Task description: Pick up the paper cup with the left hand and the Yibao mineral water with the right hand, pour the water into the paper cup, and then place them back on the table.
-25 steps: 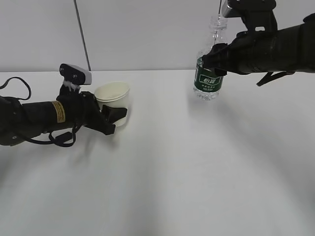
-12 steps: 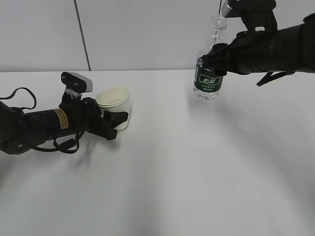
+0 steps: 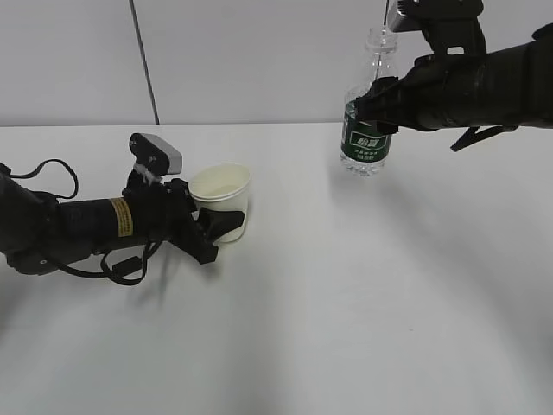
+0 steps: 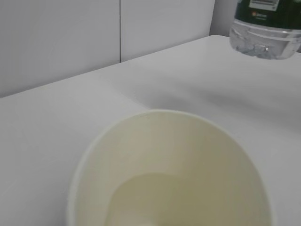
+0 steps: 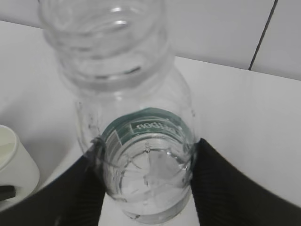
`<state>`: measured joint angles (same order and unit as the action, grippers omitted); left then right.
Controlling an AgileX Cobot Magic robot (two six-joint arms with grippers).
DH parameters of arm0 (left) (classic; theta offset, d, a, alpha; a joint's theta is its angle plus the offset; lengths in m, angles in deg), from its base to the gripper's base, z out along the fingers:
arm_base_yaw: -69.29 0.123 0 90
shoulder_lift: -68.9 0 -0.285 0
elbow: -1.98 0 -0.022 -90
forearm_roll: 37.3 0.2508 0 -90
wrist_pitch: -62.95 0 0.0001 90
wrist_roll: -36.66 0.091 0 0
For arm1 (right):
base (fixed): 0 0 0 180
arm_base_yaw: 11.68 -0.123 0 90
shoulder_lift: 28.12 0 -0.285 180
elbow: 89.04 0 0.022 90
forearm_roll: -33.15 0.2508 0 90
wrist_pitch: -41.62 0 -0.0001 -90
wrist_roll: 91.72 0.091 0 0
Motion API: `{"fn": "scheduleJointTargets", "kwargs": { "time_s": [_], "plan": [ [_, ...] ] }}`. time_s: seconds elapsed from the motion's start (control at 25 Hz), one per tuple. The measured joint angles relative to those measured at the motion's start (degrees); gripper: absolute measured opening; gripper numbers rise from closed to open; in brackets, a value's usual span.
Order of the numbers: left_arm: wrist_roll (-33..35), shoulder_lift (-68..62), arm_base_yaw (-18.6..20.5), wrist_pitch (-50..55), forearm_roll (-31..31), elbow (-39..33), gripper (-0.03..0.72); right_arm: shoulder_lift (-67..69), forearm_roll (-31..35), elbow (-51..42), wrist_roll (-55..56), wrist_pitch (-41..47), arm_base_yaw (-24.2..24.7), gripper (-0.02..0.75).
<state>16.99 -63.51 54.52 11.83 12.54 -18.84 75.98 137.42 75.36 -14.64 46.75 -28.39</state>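
Over the white table (image 3: 346,294), right of centre, the right hand (image 3: 373,102) holds the Yibao mineral water (image 3: 366,130) upright and well clear of the surface. Its jaws are closed on the green-label band; the right wrist view shows a black finger (image 5: 225,188) pressed to each side of the bottle (image 5: 141,155). Neck uncapped. At left, the left hand (image 3: 216,229) is clamped around the paper cup (image 3: 221,199): dark fingers wrap its lower wall, mouth up. The left wrist view looks into the cup (image 4: 169,174), with the bottle base (image 4: 265,37) hanging beyond it. Tabletop matte and plain; behind it a pale wall (image 3: 259,60) with two dark vertical seams. Versus half a second ago: left arm and cup have shifted right, toward the bottle. Bottle and right arm unchanged.
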Motion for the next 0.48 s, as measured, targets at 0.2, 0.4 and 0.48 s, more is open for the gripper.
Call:
{"fn": "scheduleJointTargets", "kwargs": {
  "time_s": [0.2, 0.4, 0.48],
  "plan": [
    [0.0, 0.0, -1.1, -0.1, 0.2, 0.0, 0.366, 0.0, 0.0, 0.0, 0.0, 0.0, 0.0, 0.424],
    [0.0, -0.3, -1.2, -0.1, 0.1, 0.0, 0.366, 0.0, 0.0, 0.0, 0.0, 0.0, 0.0, 0.424],
    [0.0, -1.0, -1.2, -0.1, -0.2, 0.0, 0.366, 0.0, 0.0, 0.0, -0.1, 0.0, 0.0, 0.424]
  ]
}}
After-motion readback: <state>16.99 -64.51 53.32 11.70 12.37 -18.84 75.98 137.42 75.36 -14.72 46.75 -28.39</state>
